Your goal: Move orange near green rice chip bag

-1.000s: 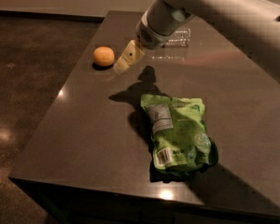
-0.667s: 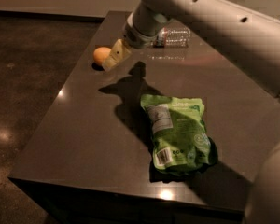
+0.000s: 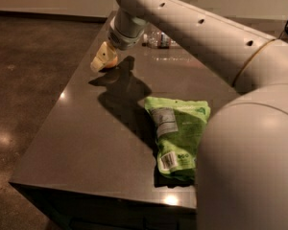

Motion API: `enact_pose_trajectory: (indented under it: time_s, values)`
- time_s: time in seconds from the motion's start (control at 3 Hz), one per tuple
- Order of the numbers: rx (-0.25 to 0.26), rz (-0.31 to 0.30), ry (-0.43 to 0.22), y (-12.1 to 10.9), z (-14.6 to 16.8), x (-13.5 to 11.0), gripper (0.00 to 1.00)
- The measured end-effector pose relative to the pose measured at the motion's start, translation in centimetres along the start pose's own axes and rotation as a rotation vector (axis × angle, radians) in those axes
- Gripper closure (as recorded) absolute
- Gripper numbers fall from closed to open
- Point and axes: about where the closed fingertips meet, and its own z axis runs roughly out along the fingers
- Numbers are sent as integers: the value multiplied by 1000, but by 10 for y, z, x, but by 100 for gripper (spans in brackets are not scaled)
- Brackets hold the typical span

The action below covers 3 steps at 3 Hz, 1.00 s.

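The green rice chip bag (image 3: 177, 133) lies flat near the front right of the dark table, its white label and barcode facing up. The orange (image 3: 111, 61) sits at the table's far left edge and is mostly hidden behind my gripper (image 3: 102, 60); only a sliver of orange skin shows. The gripper's pale fingers reach down over the orange. My white arm stretches from the lower right across the table to that spot.
A clear plastic water bottle (image 3: 159, 38) lies at the back of the table (image 3: 101, 143), behind the arm. The table's left edge runs just beside the orange, with the dark floor (image 3: 29, 80) below.
The gripper has moved left from beside the orange to over it, covering most of the fruit. The arm has swung closer and fills more of the view. The bag has not moved.
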Motion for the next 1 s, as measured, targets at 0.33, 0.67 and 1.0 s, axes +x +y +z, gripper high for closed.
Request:
enact_pose_trajectory:
  time_s: [0.33, 0.67, 1.0]
  values:
    - [-4, -21, 30, -5, 21, -10, 0]
    - [-11, -37, 49, -7, 30, -14, 15]
    - [-28, -53, 41, -6, 27, -15, 38]
